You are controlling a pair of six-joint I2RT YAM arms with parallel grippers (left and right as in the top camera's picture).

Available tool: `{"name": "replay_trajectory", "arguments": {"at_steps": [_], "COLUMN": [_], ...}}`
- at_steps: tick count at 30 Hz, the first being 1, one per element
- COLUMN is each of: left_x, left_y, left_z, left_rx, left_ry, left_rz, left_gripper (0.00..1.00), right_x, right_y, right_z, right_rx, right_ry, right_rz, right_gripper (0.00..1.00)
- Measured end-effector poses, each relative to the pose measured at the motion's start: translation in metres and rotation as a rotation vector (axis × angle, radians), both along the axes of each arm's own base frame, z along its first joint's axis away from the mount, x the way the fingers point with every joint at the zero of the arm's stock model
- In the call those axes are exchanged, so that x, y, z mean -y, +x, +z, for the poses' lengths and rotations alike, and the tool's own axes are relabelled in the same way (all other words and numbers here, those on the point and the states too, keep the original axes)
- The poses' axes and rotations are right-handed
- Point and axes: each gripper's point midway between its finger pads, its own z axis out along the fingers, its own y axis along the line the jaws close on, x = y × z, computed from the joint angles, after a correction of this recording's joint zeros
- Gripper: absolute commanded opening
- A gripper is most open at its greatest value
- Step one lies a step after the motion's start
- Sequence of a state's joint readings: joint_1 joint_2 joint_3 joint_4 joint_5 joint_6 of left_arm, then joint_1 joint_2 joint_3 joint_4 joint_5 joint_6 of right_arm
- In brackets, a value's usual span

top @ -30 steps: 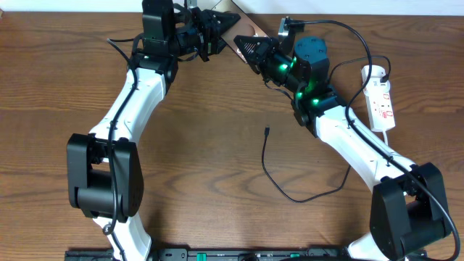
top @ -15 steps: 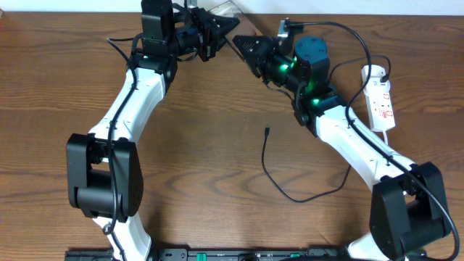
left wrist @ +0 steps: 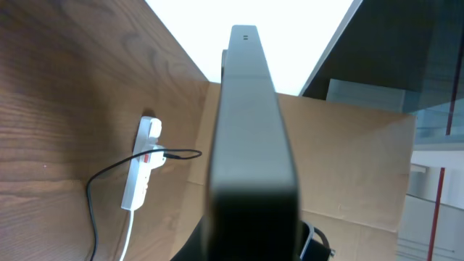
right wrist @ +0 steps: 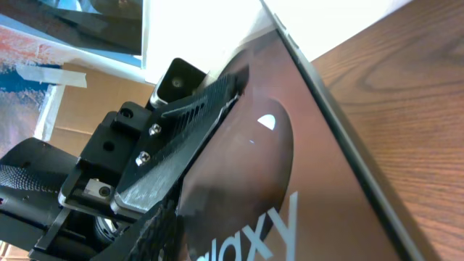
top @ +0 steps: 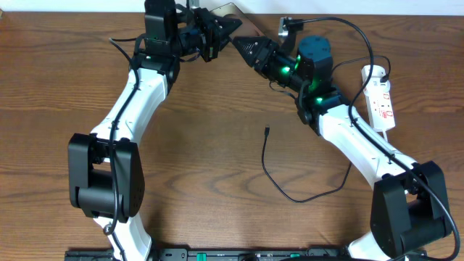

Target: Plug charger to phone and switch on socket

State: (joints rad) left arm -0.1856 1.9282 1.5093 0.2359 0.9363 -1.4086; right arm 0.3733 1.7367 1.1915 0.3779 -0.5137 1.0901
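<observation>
Black and thin, the charger (top: 290,194) lies loose on the wooden table (top: 203,159), nearest the arm bases. Its small connector tip points up the table and touches nothing. Its other end is plugged into the socket (top: 380,98), which lies flat near the right edge. At the far edge, the left gripper (top: 220,30) is clamped on the phone (top: 226,10), holding it tilted above the wood, one pad (right wrist: 181,138) pressed against its lettered back. The right gripper (top: 243,45) sits just beside the phone, nose toward it; its jaws are partly open.
</observation>
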Motion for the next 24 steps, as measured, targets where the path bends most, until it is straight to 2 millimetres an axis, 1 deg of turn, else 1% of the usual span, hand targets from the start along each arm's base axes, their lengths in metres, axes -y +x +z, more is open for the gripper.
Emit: {"name": "replay_trajectory", "arguments": {"at_steps": [9, 12, 17, 18, 24], "left_x": [0.002, 0.002, 0.002, 0.002, 0.002], "left_y": [-0.001, -0.001, -0.001, -0.001, -0.002], "left_z": [0.0, 0.0, 0.0, 0.0, 0.0], "left_rx": [0.02, 0.021, 0.023, 0.023, 0.023], "left_ry": [0.01, 0.011, 0.012, 0.012, 0.01], "left_rz": [-0.008, -0.008, -0.009, -0.009, -0.016], "left_gripper": [0.07, 0.07, 0.07, 0.07, 0.07], "right_x": [0.026, 0.035, 0.045, 0.046, 0.042], "right_y": [0.013, 0.018, 0.022, 0.022, 0.02], "right_z": [0.0, 0.0, 0.0, 0.0, 0.001], "right_rx": [0.019, 0.02, 0.022, 0.022, 0.02], "right_ry": [-0.015, -0.016, -0.016, -0.017, -0.009], "right_rz": [-0.042, -0.059, -0.07, -0.071, -0.058], "right_gripper": [0.52, 0.5, 0.41, 0.38, 0.25]}}
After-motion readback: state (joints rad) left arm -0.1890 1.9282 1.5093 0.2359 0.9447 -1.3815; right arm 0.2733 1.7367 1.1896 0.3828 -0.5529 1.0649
